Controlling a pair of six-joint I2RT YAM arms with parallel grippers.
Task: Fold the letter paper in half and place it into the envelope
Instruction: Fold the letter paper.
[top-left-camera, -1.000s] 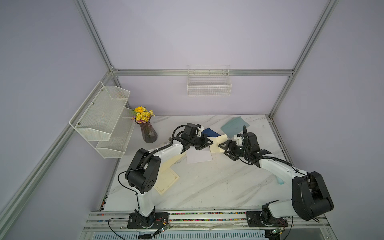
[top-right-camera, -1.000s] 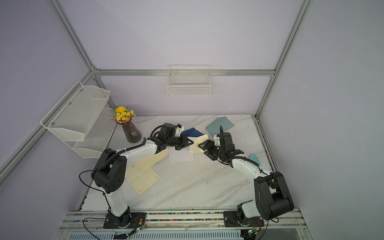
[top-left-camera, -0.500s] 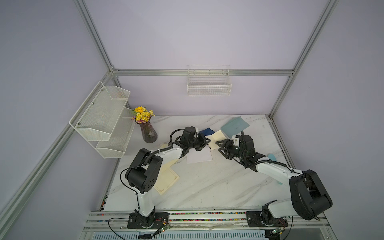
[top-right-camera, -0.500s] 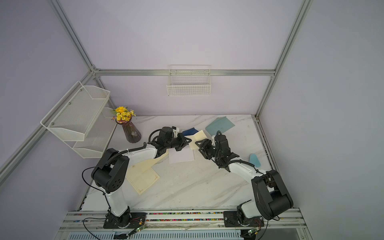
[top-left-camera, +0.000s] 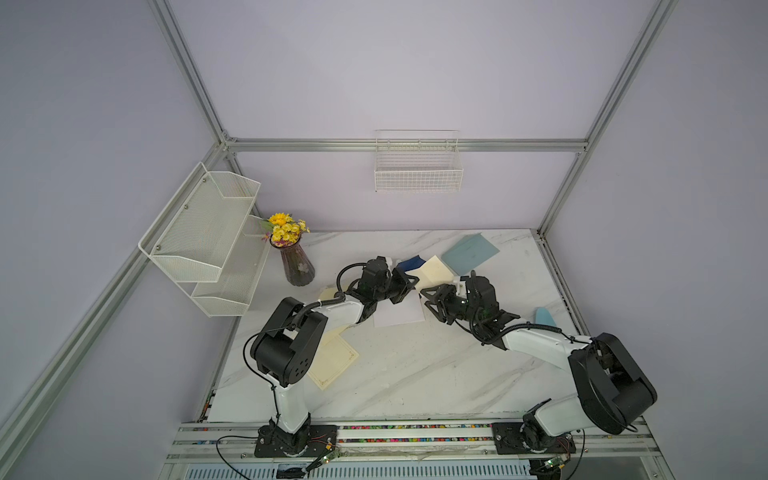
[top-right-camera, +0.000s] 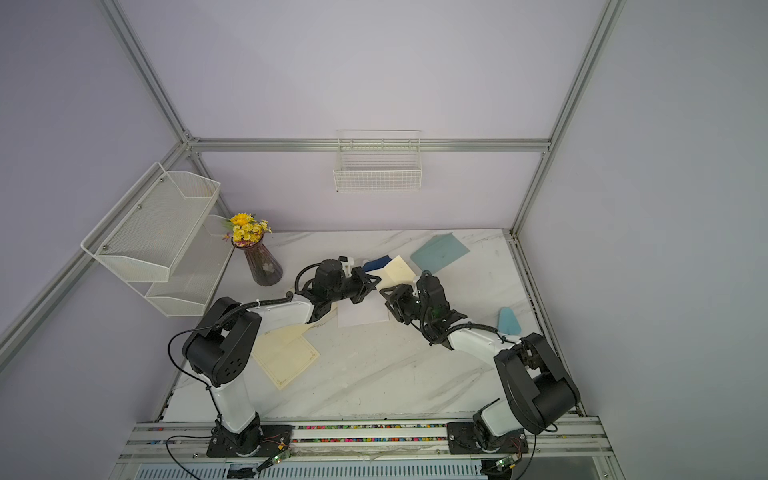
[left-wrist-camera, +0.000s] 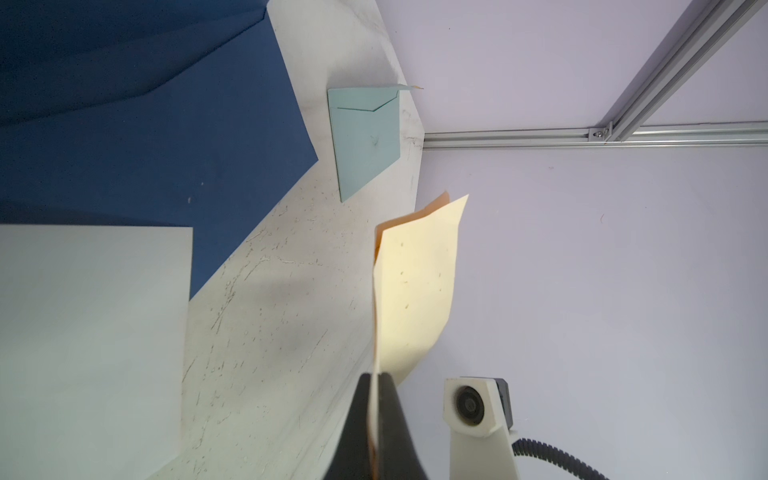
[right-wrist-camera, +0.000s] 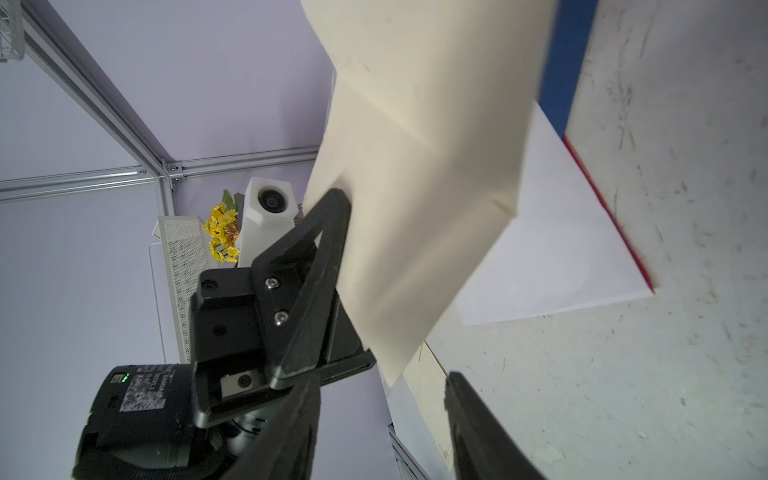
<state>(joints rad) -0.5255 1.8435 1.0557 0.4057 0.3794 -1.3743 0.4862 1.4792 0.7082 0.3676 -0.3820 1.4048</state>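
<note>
My left gripper (left-wrist-camera: 376, 386) is shut on the edge of the cream letter paper, holding it upright above the table; in both top views it stands near the table's back middle (top-left-camera: 434, 270) (top-right-camera: 399, 270). My right gripper (right-wrist-camera: 382, 415) is open, and the paper's lower corner (right-wrist-camera: 415, 208) hangs just in front of its spread fingers (right-wrist-camera: 478, 436). In a top view the left gripper (top-left-camera: 409, 286) and right gripper (top-left-camera: 432, 303) face each other closely. The white paper (top-left-camera: 399, 313) (right-wrist-camera: 552, 249) lies flat on the table below them.
A dark blue envelope (left-wrist-camera: 145, 145) lies partly under the white paper, a pale teal envelope (top-left-camera: 469, 252) behind it. Cream bordered sheets (top-left-camera: 332, 363) lie front left under the left arm. A flower vase (top-left-camera: 297, 266) and wire rack (top-left-camera: 208, 241) stand at the left, a small teal object (top-left-camera: 544, 318) at the right.
My right gripper has moved left toward the held paper and its jaws have narrowed. The left gripper has kept its grip and hardly moved.
</note>
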